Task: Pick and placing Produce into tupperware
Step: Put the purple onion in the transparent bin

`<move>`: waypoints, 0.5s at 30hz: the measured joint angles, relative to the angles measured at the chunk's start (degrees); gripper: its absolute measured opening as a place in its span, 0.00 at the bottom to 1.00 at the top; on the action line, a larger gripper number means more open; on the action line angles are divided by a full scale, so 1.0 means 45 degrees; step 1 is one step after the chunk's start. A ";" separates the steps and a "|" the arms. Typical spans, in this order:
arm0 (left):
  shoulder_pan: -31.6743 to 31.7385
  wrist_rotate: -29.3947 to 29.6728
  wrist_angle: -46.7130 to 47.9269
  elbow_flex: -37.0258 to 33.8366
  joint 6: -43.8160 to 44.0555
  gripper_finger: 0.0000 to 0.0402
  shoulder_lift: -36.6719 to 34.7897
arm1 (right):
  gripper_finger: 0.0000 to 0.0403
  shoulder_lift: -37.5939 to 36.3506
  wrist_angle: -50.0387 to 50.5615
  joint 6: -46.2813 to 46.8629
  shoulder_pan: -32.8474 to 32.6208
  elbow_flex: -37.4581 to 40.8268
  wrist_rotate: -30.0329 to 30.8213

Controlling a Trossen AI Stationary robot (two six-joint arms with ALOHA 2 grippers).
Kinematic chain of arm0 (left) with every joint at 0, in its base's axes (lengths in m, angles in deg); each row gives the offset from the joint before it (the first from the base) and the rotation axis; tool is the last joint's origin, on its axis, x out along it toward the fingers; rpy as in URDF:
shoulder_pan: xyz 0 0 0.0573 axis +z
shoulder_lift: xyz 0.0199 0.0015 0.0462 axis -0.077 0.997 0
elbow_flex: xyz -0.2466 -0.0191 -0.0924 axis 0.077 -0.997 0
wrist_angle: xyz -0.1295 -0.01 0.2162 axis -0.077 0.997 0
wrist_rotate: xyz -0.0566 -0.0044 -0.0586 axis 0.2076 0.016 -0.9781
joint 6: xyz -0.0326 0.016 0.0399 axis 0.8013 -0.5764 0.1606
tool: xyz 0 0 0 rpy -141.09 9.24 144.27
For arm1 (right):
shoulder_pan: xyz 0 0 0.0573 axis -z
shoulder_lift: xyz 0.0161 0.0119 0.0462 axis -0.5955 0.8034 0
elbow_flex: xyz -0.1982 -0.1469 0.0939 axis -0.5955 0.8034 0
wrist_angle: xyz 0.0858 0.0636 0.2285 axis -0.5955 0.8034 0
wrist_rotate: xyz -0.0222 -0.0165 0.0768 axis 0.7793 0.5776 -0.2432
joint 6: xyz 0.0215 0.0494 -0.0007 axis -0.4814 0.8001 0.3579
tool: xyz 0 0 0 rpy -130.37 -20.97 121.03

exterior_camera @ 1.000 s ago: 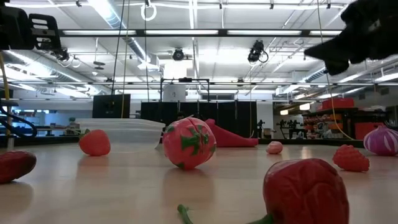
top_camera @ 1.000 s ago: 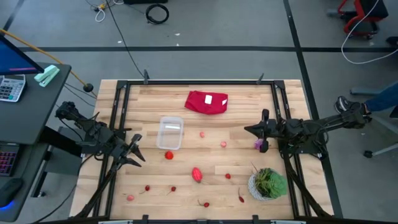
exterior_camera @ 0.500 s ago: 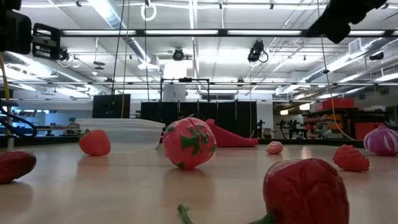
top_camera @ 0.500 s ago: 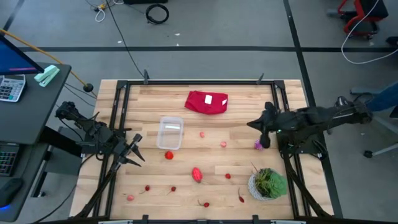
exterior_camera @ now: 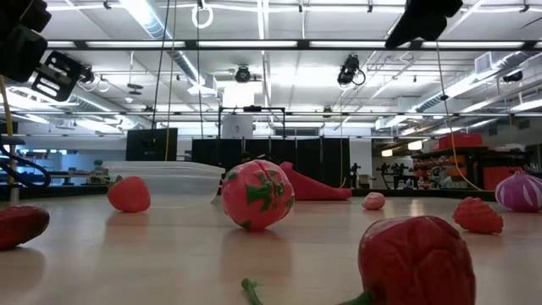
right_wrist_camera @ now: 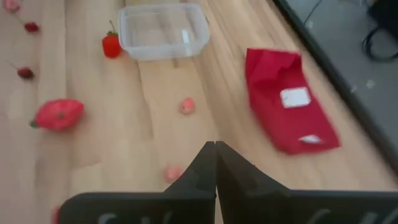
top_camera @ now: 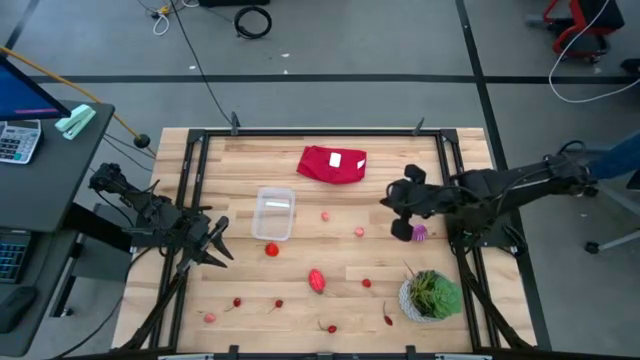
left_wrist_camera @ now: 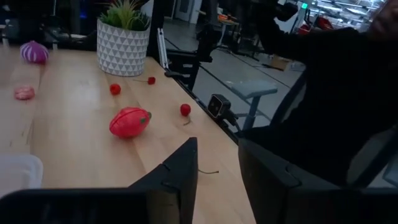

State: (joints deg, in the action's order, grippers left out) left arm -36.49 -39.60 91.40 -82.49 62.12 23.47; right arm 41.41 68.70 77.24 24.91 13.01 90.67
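Observation:
The clear tupperware (top_camera: 274, 213) stands empty on the table's left half, also seen in the right wrist view (right_wrist_camera: 163, 30). The produce lies scattered on the wood: a larger red oval piece (top_camera: 317, 280) (left_wrist_camera: 129, 122), a strawberry (top_camera: 272, 250) by the tub's near end, three pink pieces (top_camera: 326, 215) (top_camera: 359, 232), a purple piece (top_camera: 418, 233) and several tiny red ones along the near edge. My right gripper (top_camera: 388, 203) (right_wrist_camera: 216, 163) hangs shut above the table, right of the pink pieces. My left gripper (top_camera: 216, 246) (left_wrist_camera: 217, 177) is open at the table's left edge.
A folded red cloth with a white label (top_camera: 333, 164) lies near the far edge. A leafy plant in a white pot (top_camera: 430, 295) stands at the near right corner. Black frame rails run along the table's sides. Bare wood lies between tub and cloth.
My right gripper has moved from beside the purple piece toward the table's left and has risen; in the low view it climbed to the picture's top edge. No piece of produce has shifted.

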 joint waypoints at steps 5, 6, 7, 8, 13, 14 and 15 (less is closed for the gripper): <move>0.0004 0.0001 -0.0005 0.0005 -0.0301 0.32 0.0000 | 0.01 0.0676 0.0147 0.1799 0.0220 -0.0015 -0.1936; 0.0000 -0.0003 -0.0002 0.0005 -0.0580 0.32 0.0000 | 0.01 0.0801 0.0258 0.2370 0.0245 -0.0015 -0.1992; 0.0000 0.0003 -0.0002 0.0005 -0.0860 0.32 0.0000 | 0.01 0.0907 0.0513 0.2601 0.0257 -0.0013 -0.2085; 0.0001 0.0010 -0.0005 0.0005 -0.1124 0.32 0.0000 | 0.01 0.0996 0.0805 0.2556 0.0262 -0.0011 -0.2154; 0.0000 0.0005 0.0000 0.0005 -0.1690 0.30 0.0000 | 0.06 0.1530 0.2849 0.1782 0.0247 -0.0011 -0.2340; 0.0005 0.0005 0.0000 0.0005 -0.1687 0.30 0.0000 | 0.08 0.1675 0.3246 0.1817 0.0261 -0.0011 -0.2334; 0.0005 0.0005 0.0000 0.0008 -0.1690 0.30 0.0000 | 0.11 0.1850 0.3631 0.1824 0.0296 -0.0011 -0.2337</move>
State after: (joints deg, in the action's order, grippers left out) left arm -36.47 -39.58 91.40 -82.45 54.52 23.47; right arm 49.74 85.04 85.44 26.24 12.96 80.15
